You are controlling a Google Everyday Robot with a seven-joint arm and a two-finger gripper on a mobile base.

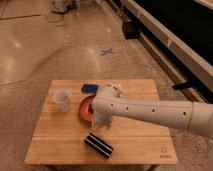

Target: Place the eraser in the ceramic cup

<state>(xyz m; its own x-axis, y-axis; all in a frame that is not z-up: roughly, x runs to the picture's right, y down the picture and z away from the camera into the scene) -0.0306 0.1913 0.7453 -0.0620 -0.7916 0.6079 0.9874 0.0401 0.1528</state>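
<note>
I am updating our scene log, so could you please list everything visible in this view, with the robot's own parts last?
table: one, light wood, centre of view
ceramic cup: one, white, upright on the table's left part
bowl: one, orange, right of the cup, partly hidden by the arm
flat block: one, blue, at the table's back, behind the bowl
eraser: one, black with pale stripes, lying near the front edge
white object: one, at the table's back, mostly behind the arm; cannot tell what it is
tape cross: one, blue, on the floor beyond the table
arm: one, white, reaching in from the right over the table
gripper: one, pale, hanging over the table between bowl and eraser
</note>
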